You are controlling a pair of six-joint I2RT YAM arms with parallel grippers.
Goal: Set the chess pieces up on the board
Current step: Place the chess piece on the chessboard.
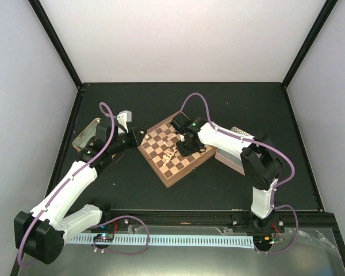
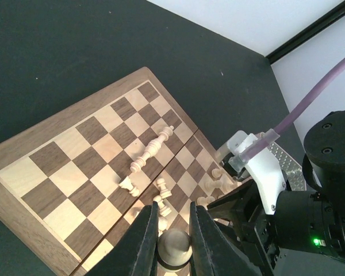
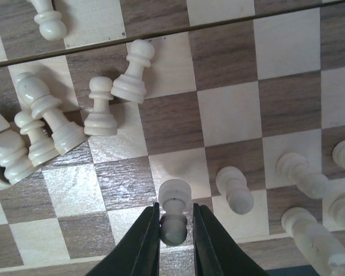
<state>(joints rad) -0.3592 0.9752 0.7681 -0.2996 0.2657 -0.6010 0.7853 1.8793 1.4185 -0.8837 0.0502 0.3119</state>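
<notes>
Left jaws are clamped on a small cream piece. Right jaws sit close on either side of a cream pawn, and I cannot tell whether they press it or stand just clear.

Top external view: the board (image 1: 161,164) lies turned cornerwise near the middle of the black table (image 1: 218,103). The right gripper (image 1: 181,150) is down over the board's middle, and the left gripper (image 1: 141,136) is at its left corner. One metal tin (image 1: 87,133) lies beneath the left arm. A second tin (image 1: 227,159) lies beside the board, under the right arm.

Left wrist view: the left gripper (image 2: 173,241) holds the cream piece (image 2: 173,248) above the board (image 2: 63,172). A tall piece (image 2: 152,148) lies toppled near the centre seam, with smaller ones close by.

Right wrist view: the right gripper (image 3: 175,230) brackets the pawn (image 3: 175,210) over the board (image 3: 230,109). Other chess pieces (image 3: 46,123) are clustered at left, and several more stand upright at right.
</notes>
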